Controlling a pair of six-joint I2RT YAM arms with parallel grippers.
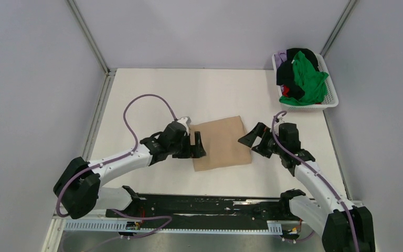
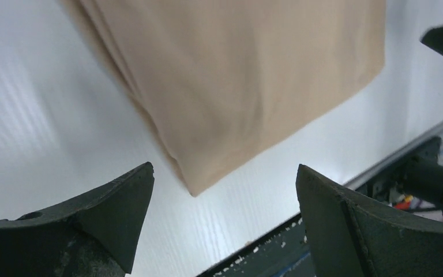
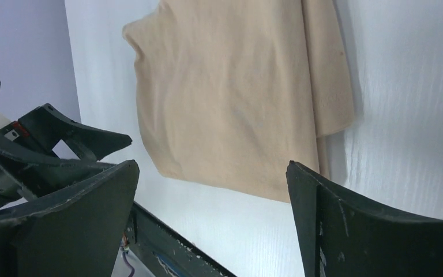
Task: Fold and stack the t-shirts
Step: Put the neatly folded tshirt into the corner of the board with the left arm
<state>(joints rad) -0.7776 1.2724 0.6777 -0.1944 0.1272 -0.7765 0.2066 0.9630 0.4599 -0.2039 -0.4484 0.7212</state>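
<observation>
Holding left hand [image 1: 199, 145] and right hand [image 1: 248, 138] with fingers wide apart, clamping nothing. Flanking the folded tan t-shirt [image 1: 221, 143], lying flat on the surface [image 1: 152, 94] right between both hands. Showing other t-shirts [image 1: 305, 79] heaped in the white basket [image 1: 333, 95], well beyond the right hand.

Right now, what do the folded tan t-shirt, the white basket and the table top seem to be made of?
The tan t-shirt: soft, matte cloth, perhaps cotton; it lies in limp layers with gentle creases.
The basket: probably white plastic; its walls form a stiff open lattice.
The table top: a smooth white sheet, slightly glossy, with fine parallel lines; perhaps plastic board.
</observation>
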